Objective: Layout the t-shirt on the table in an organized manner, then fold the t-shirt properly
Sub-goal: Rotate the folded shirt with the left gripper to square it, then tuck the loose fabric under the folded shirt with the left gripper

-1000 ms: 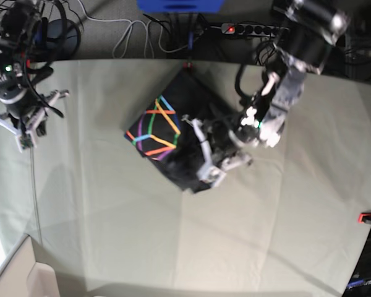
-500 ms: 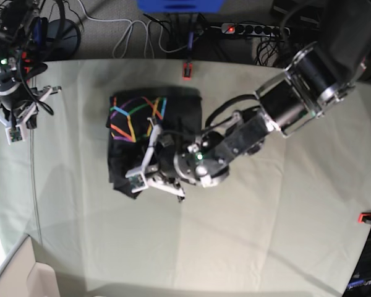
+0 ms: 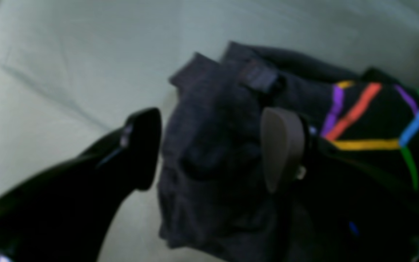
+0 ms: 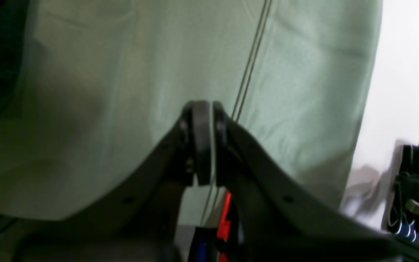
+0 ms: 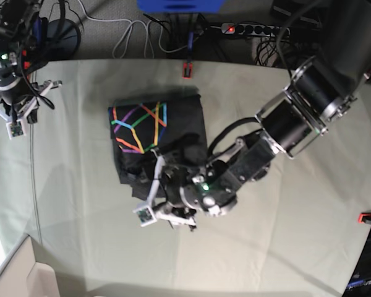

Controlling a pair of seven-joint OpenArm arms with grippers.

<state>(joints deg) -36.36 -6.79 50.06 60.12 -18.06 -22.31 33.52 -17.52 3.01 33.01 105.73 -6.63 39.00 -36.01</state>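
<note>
The t-shirt (image 5: pixel 157 133) lies folded into a dark, roughly square bundle on the table (image 5: pixel 272 247), its rainbow line print facing up at the far left. My left gripper (image 5: pixel 162 209) hovers at the bundle's near edge. In the left wrist view the left gripper (image 3: pixel 213 149) is open, its fingers (image 3: pixel 144 145) standing either side of a plain charcoal fold of the t-shirt (image 3: pixel 213 163) below them. My right gripper (image 5: pixel 15 119) hangs over the table's left edge, away from the shirt. The right wrist view shows the right gripper (image 4: pixel 202 142) shut with nothing in it.
Red clamps sit at the far edge (image 5: pixel 187 69) and the right edge (image 5: pixel 368 216). A thin cable (image 5: pixel 32 185) runs down the table's left side. A cardboard box (image 5: pixel 18 278) stands off the near-left corner. Cables and a power strip (image 5: pixel 247 28) lie behind the table.
My left arm swung the folded shirt leftward and turned it square to the table. Its jaws have since opened and slid back to the shirt's near edge. The right gripper only drifted slightly.
</note>
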